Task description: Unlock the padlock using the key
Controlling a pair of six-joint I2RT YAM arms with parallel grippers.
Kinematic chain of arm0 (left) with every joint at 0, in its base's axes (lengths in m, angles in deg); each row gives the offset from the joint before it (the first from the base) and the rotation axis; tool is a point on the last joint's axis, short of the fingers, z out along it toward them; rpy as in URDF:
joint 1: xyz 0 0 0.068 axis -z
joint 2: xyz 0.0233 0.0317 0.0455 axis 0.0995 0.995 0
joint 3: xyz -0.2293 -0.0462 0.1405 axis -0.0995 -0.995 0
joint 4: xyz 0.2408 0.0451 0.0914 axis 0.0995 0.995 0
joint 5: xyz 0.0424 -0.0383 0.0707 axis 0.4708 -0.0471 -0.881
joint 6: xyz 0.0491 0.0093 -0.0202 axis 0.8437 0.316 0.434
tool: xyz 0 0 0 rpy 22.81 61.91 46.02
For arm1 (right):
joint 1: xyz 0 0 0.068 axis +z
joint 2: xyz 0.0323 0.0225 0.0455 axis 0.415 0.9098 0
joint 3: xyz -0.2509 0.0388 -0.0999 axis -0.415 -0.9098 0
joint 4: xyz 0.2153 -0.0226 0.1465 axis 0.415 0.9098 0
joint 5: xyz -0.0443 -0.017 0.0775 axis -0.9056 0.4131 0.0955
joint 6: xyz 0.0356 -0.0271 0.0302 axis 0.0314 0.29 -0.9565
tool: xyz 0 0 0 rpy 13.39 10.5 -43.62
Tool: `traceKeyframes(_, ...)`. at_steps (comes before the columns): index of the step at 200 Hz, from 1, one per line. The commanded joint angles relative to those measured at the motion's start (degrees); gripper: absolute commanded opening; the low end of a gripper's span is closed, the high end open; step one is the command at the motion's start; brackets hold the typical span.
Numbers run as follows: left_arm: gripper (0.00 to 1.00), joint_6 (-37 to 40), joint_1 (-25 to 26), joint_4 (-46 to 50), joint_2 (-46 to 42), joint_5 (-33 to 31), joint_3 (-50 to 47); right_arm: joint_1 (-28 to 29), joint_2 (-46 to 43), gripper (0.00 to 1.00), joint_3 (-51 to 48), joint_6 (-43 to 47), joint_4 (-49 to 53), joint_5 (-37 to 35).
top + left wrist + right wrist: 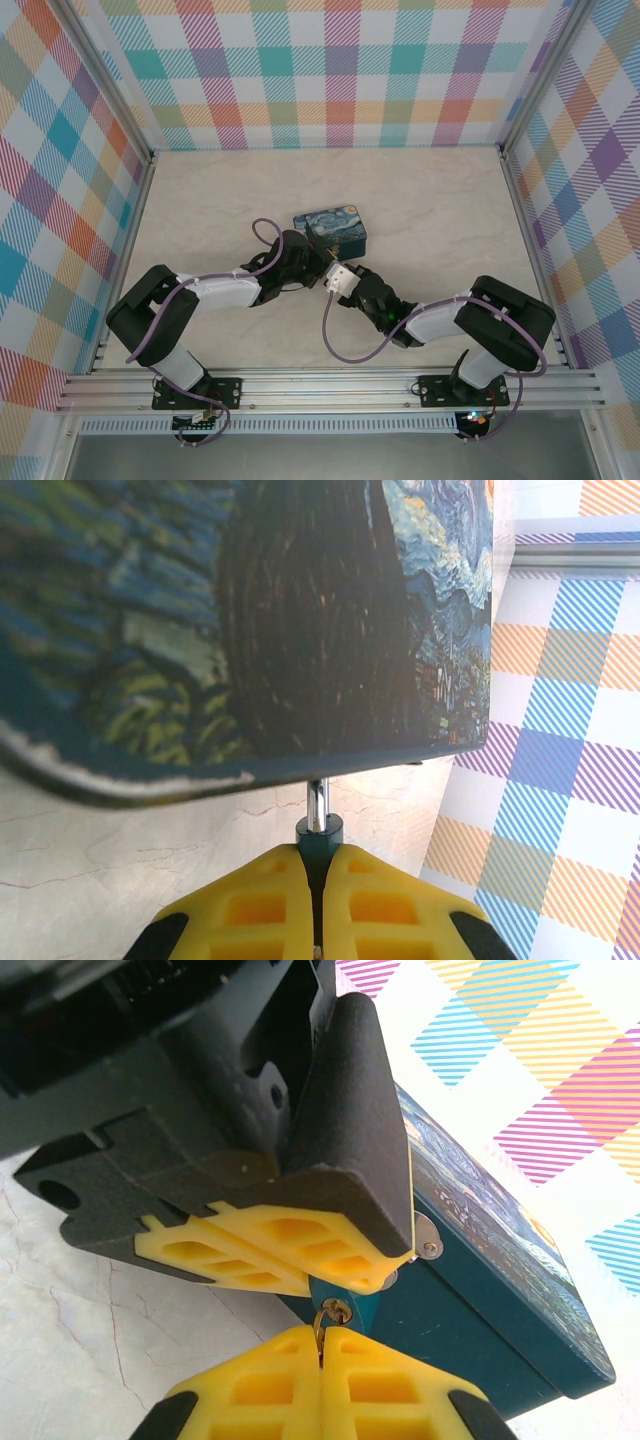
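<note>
The left fingers (292,872) are pressed together on the padlock (320,838), clamping its teal body between the yellow pads. The silver shackle (317,802) rises straight out from the fingertips and meets the lower edge of the tin box (300,630), which stands directly ahead of the fingers. The tin box carries a printed night-sky painting in blue and yellow swirls. At this range the print is clear enough to show brushstrokes, and no lettering is visible on the part in view.

The right fingers (298,1358) are pressed together on the key (324,1320), pinching the thin metal piece at the seam between the two pads. The key's forward end meets the end face of the padlock just ahead of the fingertips. The left fingers grip the padlock from the opposite side, immediately beyond. The teal side wall of the tin box lies to the right of the right fingers.

The tin box rests on the pale marbled surface (90,1340). Plaid walls (340,70) enclose the surface.
</note>
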Motion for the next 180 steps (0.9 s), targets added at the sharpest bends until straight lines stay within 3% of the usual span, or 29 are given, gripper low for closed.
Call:
traceKeyframes(1, 0.0, -0.6, 0.2, -1.4, -1.5, 1.4, 1.4, -0.4, 0.7, 0.04, 1.2, -2.5, -3.1, -1.1)
traceKeyframes(55, 0.0, -0.8, 0.2, -1.9, -1.2, 1.7, 1.4, -1.0, -0.2, 0.0, 2.3, -10.5, -1.7, -1.6)
traceKeyframes(116, 0.0, -1.3, 0.8, -2.7, -0.1, 1.2, 1.5, -1.8, -0.2, 0.0, 1.8, -26.4, -0.2, -0.7)
traceKeyframes(162, 0.0, -1.3, 0.9, -3.0, 0.5, 0.6, 1.1, -2.2, 1.0, 0.0, 1.2, -27.9, 0.5, 0.2)
traceKeyframes(180, 0.11, 0.0, 0.9, -1.0, 0.0, 0.0, 1.5, -2.5, 1.2, 0.0, 0.5, -29.2, 1.1, 1.1)
